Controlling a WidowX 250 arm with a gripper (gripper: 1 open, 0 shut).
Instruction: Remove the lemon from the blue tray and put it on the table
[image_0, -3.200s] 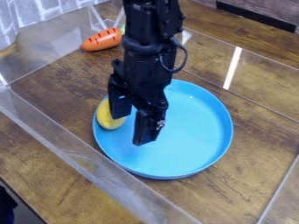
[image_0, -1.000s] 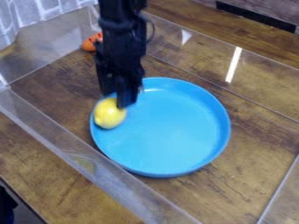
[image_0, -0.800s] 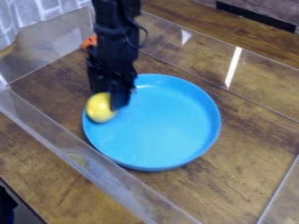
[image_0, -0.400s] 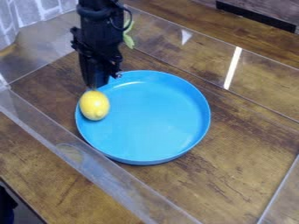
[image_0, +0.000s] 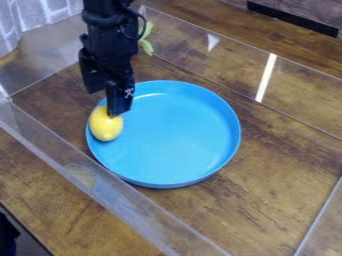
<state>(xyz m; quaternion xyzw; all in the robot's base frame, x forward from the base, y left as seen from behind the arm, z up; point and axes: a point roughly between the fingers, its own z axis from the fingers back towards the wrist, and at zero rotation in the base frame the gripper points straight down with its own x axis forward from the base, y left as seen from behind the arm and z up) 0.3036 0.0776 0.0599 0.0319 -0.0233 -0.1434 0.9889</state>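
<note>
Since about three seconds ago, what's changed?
The gripper dragged the lemon left against the blue tray's rim, sliding the tray left with it, then opened and let go. The lemon now sits at the tray's left edge. The table is unchanged.

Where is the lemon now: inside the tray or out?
Inside: the lemon sits against the tray's left rim.

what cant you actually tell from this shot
- Tool: its tips hang just above the lemon; contact can't be judged.
- Carrot: mostly hidden behind the arm; only green leaves show.
</note>
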